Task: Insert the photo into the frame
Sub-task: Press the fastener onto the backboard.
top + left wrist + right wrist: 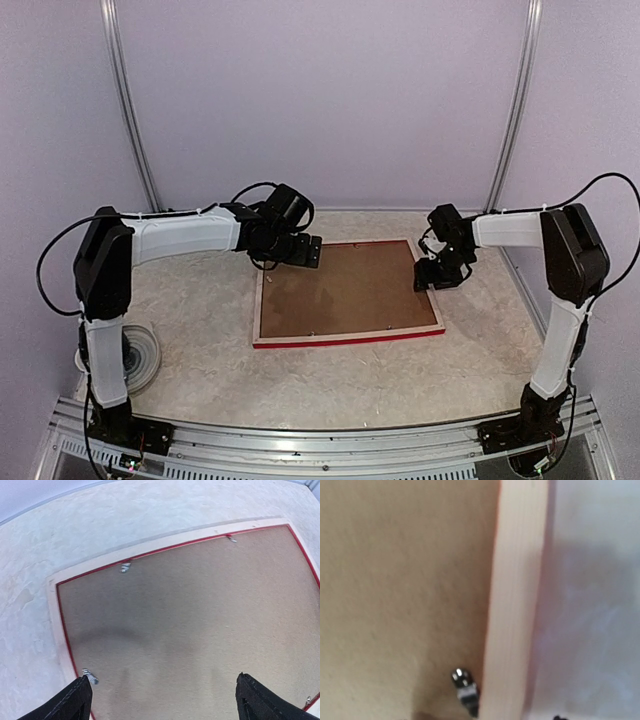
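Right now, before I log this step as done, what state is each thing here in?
Red-faced rectangular wooden picture frame: lying flat, pale back up.
Brown cardboard backing board: lying inside the frame.
Small metal tabs: at the frame's inner edge, over the board's margin.
Sunset photo: not visible.
Left gripper: jaws wide open, above the board, holding nothing.
Right gripper: at the frame's right edge; jaws part open.

The frame (515, 600) is pale bare wood, the backing board (345, 288) matt brown cardboard, the clips (125, 567) metal.
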{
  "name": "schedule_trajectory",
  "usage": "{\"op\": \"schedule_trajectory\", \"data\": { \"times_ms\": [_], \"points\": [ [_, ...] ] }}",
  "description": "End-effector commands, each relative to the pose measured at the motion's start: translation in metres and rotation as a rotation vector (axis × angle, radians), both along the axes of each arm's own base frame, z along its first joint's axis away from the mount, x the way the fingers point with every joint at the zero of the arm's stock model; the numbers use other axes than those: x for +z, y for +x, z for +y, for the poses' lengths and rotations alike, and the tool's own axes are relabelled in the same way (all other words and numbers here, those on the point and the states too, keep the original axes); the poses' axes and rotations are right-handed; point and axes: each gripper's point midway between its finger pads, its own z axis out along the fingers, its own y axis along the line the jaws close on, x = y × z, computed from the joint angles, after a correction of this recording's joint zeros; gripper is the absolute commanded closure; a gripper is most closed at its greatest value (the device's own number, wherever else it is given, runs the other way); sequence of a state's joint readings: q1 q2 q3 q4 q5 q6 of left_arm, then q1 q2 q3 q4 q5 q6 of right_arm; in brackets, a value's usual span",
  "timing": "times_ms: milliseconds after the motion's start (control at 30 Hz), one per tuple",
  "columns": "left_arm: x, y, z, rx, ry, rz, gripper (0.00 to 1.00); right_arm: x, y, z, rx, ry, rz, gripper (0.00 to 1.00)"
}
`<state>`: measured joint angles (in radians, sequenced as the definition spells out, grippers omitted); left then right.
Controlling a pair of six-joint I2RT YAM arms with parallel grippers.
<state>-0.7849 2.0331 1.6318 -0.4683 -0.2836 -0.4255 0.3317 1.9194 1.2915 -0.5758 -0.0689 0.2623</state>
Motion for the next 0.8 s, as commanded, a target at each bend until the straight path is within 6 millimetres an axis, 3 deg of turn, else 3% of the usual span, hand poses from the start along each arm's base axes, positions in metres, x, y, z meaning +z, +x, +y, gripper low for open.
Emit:
{"op": "schedule_trajectory", "data": {
  "times_ms": [0, 300, 767],
  "points": [
    [-0.005, 0.013, 0.046, 0.089, 0.034, 0.010, 0.01, 0.010, -0.001, 0.001, -0.013, 0.031, -0.035, 0.39],
    [-0.036, 0.033, 0.093, 0.182, 0.014, 0.077, 0.01, 0.008, -0.005, 0.002, -0.007, 0.030, -0.035, 0.39],
    [-0.083, 0.033, 0.112, 0.212, 0.053, 0.177, 0.10, 0.002, -0.008, 0.006, 0.005, 0.032, -0.026, 0.39]
  ]
}}
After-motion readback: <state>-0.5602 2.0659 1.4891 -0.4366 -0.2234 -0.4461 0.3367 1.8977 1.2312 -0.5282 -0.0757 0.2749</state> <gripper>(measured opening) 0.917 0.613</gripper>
